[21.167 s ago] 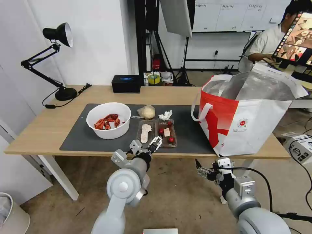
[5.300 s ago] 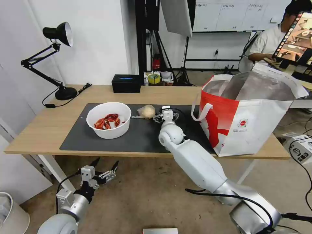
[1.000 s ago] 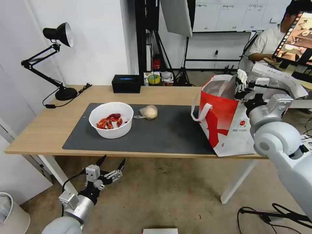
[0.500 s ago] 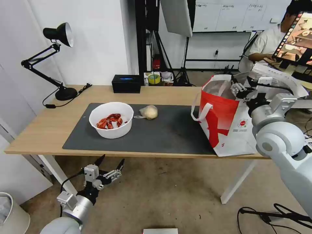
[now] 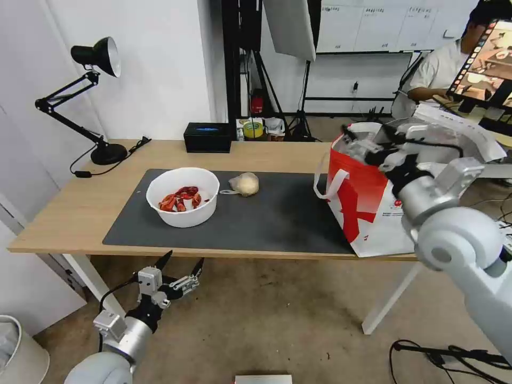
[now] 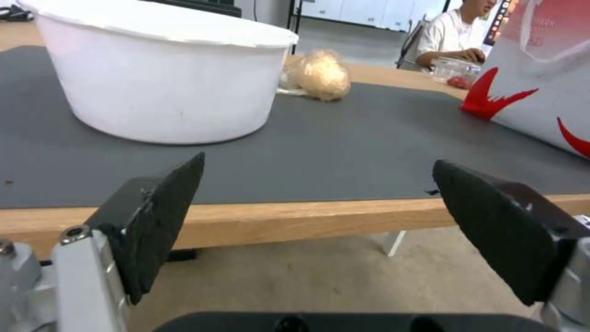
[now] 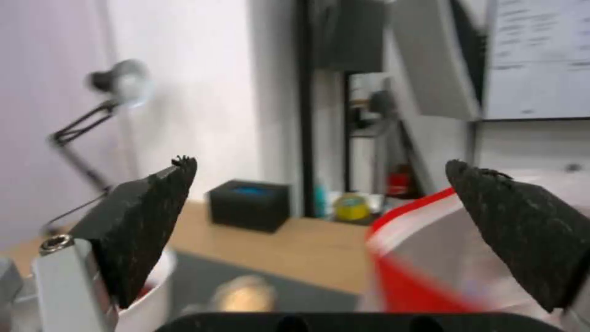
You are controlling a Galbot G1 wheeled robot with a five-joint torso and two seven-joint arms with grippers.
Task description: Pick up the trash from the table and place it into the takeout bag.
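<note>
1. On the long light-wood table with its dark grey mat, two pieces of trash are waiting: the white round bowl holding red crayfish shells, left of the frame's centre, and the clear bag wrapped around a beige lump, lying just right of the bowl.
2. The large boxy red-and-white takeout bag with silver foil lining is standing open at the right end of the table, in the right half of the frame; its inside is not visible, so what it is holding cannot be told.
3. The right gripper is hovering over the bag's near rim at upper right, its black pads spread wide and carrying nothing.
4. The left gripper is held just above table height in front of the table's front edge at lower left, fingers apart and empty.
5. By my judgement the job is unfinished: the bowl and the bagged lump are both still needing a trip to the bag.
</note>
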